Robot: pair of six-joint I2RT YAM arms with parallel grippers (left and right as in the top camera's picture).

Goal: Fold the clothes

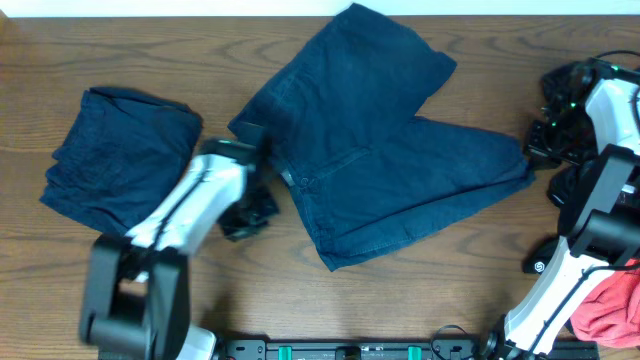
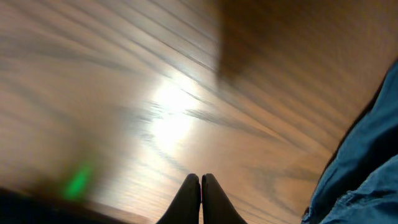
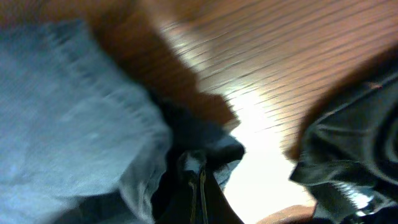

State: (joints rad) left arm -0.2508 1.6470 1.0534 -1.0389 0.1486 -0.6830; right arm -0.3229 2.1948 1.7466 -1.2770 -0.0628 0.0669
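Observation:
A pair of dark blue shorts (image 1: 380,150) lies spread out flat in the middle of the wooden table. My left gripper (image 1: 248,214) is beside the shorts' left edge. In the left wrist view its fingers (image 2: 200,180) are shut and empty over bare wood, with the shorts (image 2: 364,174) at the right edge. My right gripper (image 1: 528,150) is at the tip of the shorts' right leg. In the right wrist view its fingers (image 3: 200,177) are shut on a dark fold of the shorts' hem (image 3: 68,112).
A folded dark blue garment (image 1: 120,160) lies at the left of the table. A red cloth (image 1: 612,305) sits at the bottom right corner by the right arm's base. The table's far edge meets a white wall.

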